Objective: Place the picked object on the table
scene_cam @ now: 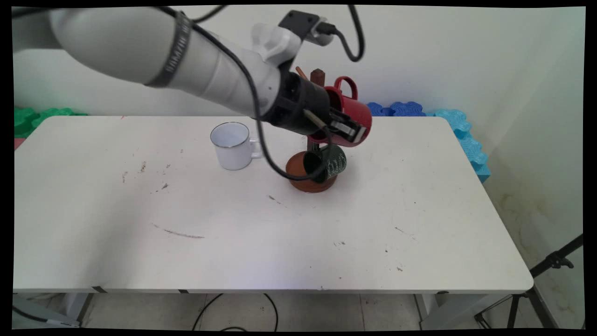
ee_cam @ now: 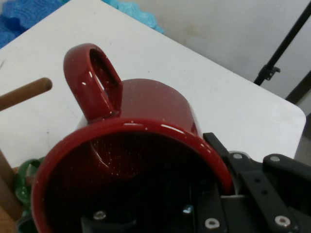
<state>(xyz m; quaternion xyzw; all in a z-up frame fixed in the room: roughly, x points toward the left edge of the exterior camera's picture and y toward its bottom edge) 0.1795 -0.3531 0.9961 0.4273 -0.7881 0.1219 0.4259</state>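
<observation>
hand [scene_cam: 350, 130] clamped on red mug's [scene_cam: 357, 112] rim | mug tree [scene_cam: 311, 179] below (green mug [scene_cam: 329, 163] hung) | white mug [scene_cam: 232, 145] apart

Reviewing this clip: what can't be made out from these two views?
- Main view: the mug tree's post is mostly hidden behind the red mug and gripper.
- Main view: the green mug's handle and peg are mostly hidden by the red mug and gripper.
- Hand view: the red mug fills the frame, hiding most of the tree.

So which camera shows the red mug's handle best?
The hand view: the red mug fills it, with its handle a clear loop beside a wooden peg. In the main view the handle is only a small loop above the end effector.
</observation>
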